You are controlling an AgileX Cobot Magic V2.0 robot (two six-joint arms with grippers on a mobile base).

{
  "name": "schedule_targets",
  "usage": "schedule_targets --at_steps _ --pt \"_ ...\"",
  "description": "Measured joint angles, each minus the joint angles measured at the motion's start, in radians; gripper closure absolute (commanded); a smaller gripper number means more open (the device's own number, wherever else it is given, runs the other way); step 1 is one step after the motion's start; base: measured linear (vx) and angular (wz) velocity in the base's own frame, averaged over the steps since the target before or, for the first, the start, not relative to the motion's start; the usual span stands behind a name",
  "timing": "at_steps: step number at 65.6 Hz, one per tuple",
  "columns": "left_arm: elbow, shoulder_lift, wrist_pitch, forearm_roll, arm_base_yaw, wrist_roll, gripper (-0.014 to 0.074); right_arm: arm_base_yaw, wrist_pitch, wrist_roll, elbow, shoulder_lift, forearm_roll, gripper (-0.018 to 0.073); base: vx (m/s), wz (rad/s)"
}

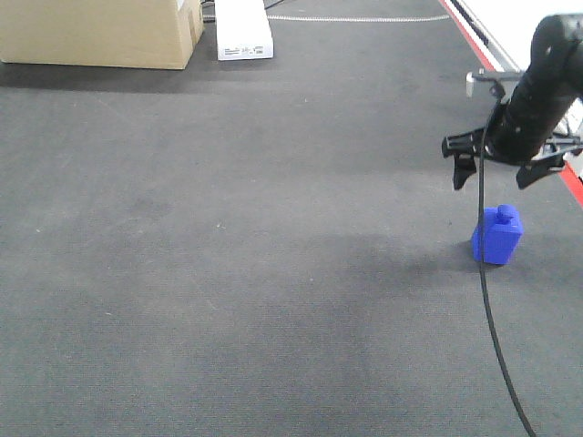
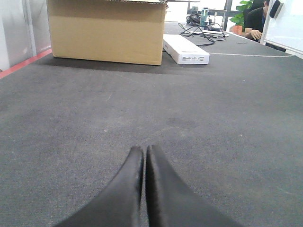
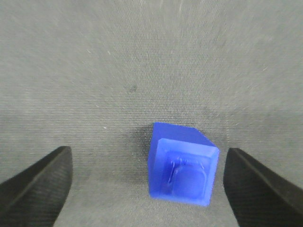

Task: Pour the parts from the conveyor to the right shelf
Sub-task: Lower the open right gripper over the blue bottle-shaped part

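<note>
Room: only the far end showed, in the left wrist view. It held a plant (image 2: 246,7), a person (image 2: 258,23) partly in frame and loose cabling. Right shelf was not in any view.
Conveyor (image 1: 228,273): dark grey, matte, fine woven texture with faint scuffs. Red stripe (image 1: 574,187) ran along its right edge. Surface looked grippy, so the part probably would not skid under a light touch.
Cardboard box (image 1: 100,32): sat at the far left of the belt, well apart from the work zone.
White carton (image 1: 243,32): flat, just beside the cardboard box, also out of the way.
Right gripper (image 1: 493,180): hung above the part, pointing down, jaws spread wide and holding nothing. Fingers (image 3: 42,184) flanked the part on both sides with clear gaps. Looked like a pre-grasp line-up, with descent not yet done.
Cable (image 1: 487,309): black, hung from the right arm and passed in front of the part in the front view. Possible snag risk.
Left gripper (image 2: 144,158): raised over bare belt, fingers pressed together, nothing between them. Looked parked to stay out of the right arm's way.
Part (image 1: 497,235): small bright blue block, upright on the conveyor with its stud up, near the red stripe. It sat slightly right of centre between the jaws and turned a little off square to them.
</note>
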Motion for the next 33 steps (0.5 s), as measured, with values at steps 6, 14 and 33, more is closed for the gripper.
schedule_targets --at_steps 6,14,33 --pt "0.0 0.0 0.0 0.0 0.0 0.0 0.0603 -0.033 0.001 -0.009 0.0 0.007 0.015 -0.004 0.0 0.0" --pt "0.0 0.0 0.0 0.0 0.0 0.0 0.0603 -0.098 0.001 -0.045 -0.001 0.006 0.064 -0.0029 0.0 0.0" --pt "0.0 0.0 0.0 0.0 0.0 0.0 0.0603 -0.145 0.002 -0.112 -0.001 0.006 0.122 -0.0024 0.0 0.0"
